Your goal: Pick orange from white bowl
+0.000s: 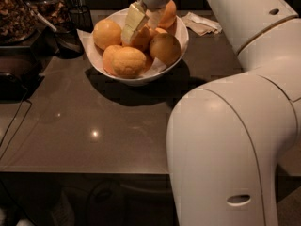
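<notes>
The white bowl (137, 79) stands on the dark counter at the back centre and holds several yellow-orange oranges, such as one at the left (107, 33), one at the front (128, 61) and one at the right (164, 47). My gripper (143, 23) reaches down into the bowl from above. Its pale fingers (133, 21) are apart and stand on either side of a middle orange (142, 37), which is partly hidden. Another orange (168, 13) sits behind the gripper.
My large white arm (235, 140) fills the right side and front right. A crumpled napkin (202, 23) lies right of the bowl. Dark jars of food (14, 13) and a black cup with a utensil (70, 34) stand at the left. A cable (11, 131) runs down the left edge.
</notes>
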